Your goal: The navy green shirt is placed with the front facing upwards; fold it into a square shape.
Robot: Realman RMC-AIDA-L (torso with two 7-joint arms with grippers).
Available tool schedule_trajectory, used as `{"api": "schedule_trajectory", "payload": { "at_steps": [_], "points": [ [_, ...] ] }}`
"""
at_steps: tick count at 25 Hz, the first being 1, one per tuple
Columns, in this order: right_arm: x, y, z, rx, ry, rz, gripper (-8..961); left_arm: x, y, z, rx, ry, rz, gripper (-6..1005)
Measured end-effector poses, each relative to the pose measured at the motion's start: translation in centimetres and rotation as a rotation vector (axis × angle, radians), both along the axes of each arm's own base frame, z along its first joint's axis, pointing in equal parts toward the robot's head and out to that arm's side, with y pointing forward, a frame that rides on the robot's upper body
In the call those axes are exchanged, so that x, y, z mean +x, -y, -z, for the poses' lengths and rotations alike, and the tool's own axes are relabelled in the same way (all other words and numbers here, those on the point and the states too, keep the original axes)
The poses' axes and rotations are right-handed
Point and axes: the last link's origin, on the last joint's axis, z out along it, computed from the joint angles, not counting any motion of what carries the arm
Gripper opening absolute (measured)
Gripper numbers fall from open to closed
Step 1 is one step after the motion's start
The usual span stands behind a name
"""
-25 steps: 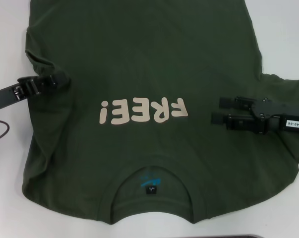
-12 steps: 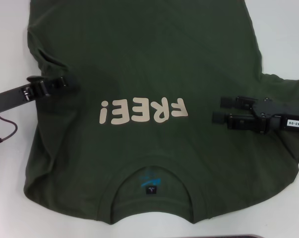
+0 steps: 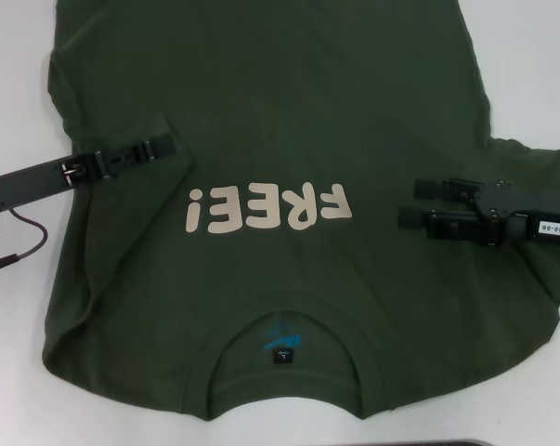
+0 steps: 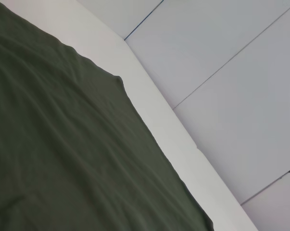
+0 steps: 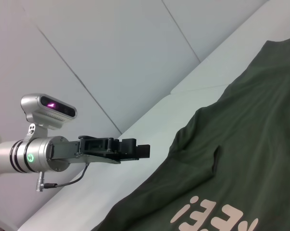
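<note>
A navy green shirt (image 3: pixel 280 139) lies flat, front up, on a white counter (image 3: pixel 19 56). The left gripper (image 3: pixel 159 147) hovers above its sleeve side, jaws partly open. The right gripper (image 3: pixel 419 203) hovers over the opposite side, jaws apart, holding nothing.

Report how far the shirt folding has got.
Hardly begun. The navy green shirt lies spread face up on the white table, lettering showing, with the left sleeve folded in. The left end effector is over its left side; the right end effector is over the right. The other folds into a square remain.
</note>
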Motion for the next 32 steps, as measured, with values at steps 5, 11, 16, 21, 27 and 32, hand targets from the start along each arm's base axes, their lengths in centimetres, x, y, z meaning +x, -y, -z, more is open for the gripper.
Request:
{"api": "schedule_trajectory", "payload": {
  "at_steps": [5, 11, 16, 21, 27, 32],
  "points": [
    [0.0, 0.0, -0.1, 0.005, -0.003, 0.005, 879, -0.7, 0.0, -0.4, 0.019, -0.024, -0.016, 516],
    [0.1, -0.1, -0.1, 0.006, -0.003, 0.008, 879, -2.3, 0.6, -1.3, 0.028, -0.067, -0.046, 613],
    [0.1, -0.1, -0.2, 0.008, -0.002, 0.008, 879, -3.8, 1.6, -2.6, 0.033, -0.102, -0.069, 607],
    [0.1, -0.1, -0.2, 0.007, -0.003, 0.008, 879, -5.2, 2.9, -3.1, 0.023, -0.126, -0.097, 602],
    [0.1, -0.1, -0.2, 0.008, -0.003, 0.009, 880, -5.7, 3.9, -3.0, -0.018, -0.141, -0.099, 599],
    [0.1, -0.1, -0.2, 0.007, -0.004, 0.009, 880, -5.8, 4.2, -2.8, -0.047, -0.155, -0.093, 590]
  ]
}}
